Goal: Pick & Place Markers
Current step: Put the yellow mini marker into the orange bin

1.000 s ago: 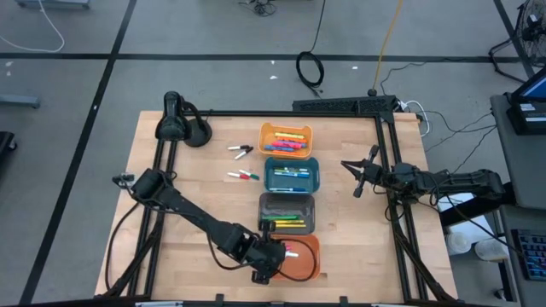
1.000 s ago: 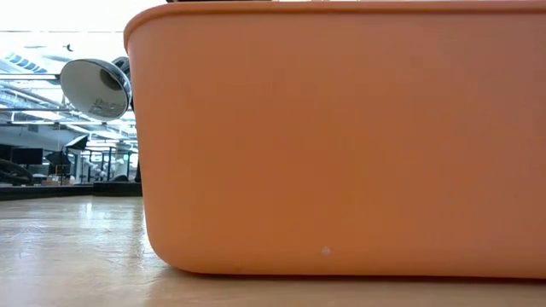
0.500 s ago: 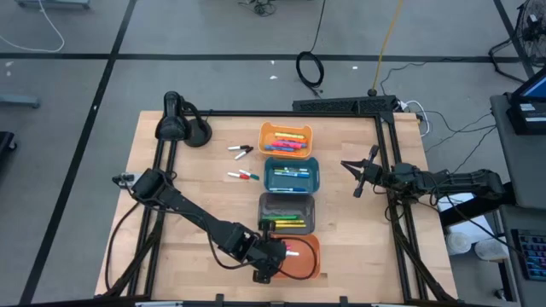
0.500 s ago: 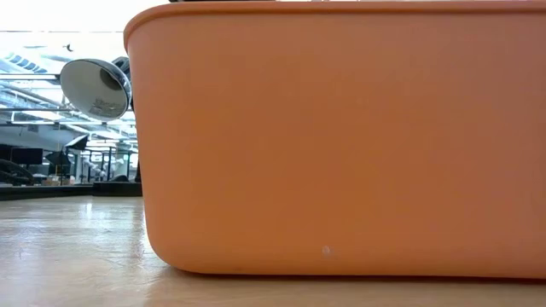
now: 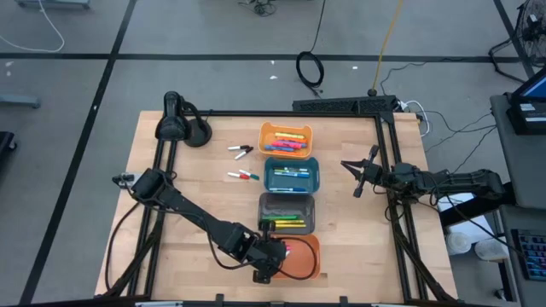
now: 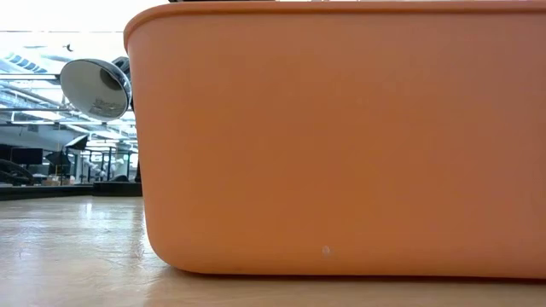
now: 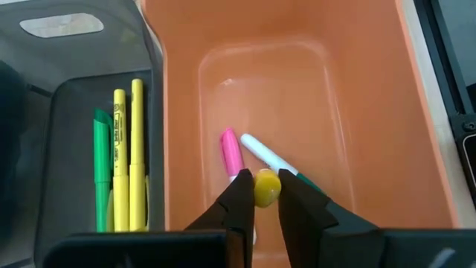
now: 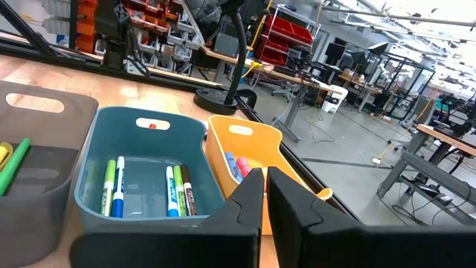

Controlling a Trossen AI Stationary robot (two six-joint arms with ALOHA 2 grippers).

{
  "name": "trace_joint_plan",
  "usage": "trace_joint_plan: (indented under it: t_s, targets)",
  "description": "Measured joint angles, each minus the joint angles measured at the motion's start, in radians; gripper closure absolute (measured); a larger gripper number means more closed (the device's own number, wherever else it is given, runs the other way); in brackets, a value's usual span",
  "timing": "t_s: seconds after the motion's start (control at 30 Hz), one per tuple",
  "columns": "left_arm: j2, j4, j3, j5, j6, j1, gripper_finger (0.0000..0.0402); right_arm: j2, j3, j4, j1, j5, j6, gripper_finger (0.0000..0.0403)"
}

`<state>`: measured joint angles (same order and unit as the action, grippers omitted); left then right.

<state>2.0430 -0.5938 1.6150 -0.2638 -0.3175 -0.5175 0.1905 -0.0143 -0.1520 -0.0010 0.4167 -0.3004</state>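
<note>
My left gripper [image 5: 277, 256] [image 7: 260, 187] hangs over the orange bin [image 5: 304, 258] [image 7: 372, 112] at the table's near edge, shut on a yellow marker [image 7: 267, 187] that shows end-on. Below it, a pink marker [image 7: 231, 152] and a white-and-green marker [image 7: 269, 158] lie on the bin's floor. The grey bin [image 5: 287, 211] [image 7: 67, 89] holds yellow and green markers [image 7: 119, 156]. Loose markers [image 5: 240, 152] [image 5: 243, 176] lie on the wood left of the bins. My right gripper [image 5: 358, 175] [image 8: 265, 186] waits shut near the right edge, touching nothing. My left gripper pinches the yellow marker between its two fingertips [image 7: 242, 195], coming from above and pointing down into the orange bin. Only the marker's round yellow end [image 7: 267, 187] shows between the fingers, lifted clear of the bin's floor. Its length is hidden behind that end.
The four bins stand in a row down the table's middle: light orange [image 5: 286, 139] [image 8: 245, 149], teal [image 5: 292, 175] [image 8: 141, 171], grey, orange. A black desk lamp [image 5: 175, 126] [image 6: 98, 85] stands at the far left corner. The orange bin's wall [image 6: 341, 145] fills the low view.
</note>
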Motion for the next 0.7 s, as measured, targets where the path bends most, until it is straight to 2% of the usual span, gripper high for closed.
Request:
trace_joint_plan:
  t_s: [0.3, 0.7]
  targets:
    - [0.0, 0.0, 0.0, 0.0, -0.006, 0.0, 0.0302, 0.0, 0.0, 0.0, 0.0, 0.0, 0.0, 0.0392]
    - [0.0, 0.016, 0.0, 0.0, -0.006, 0.0, 0.0298, 0.0, 0.0, 0.0, 0.0, 0.0, 0.0, 0.0392]
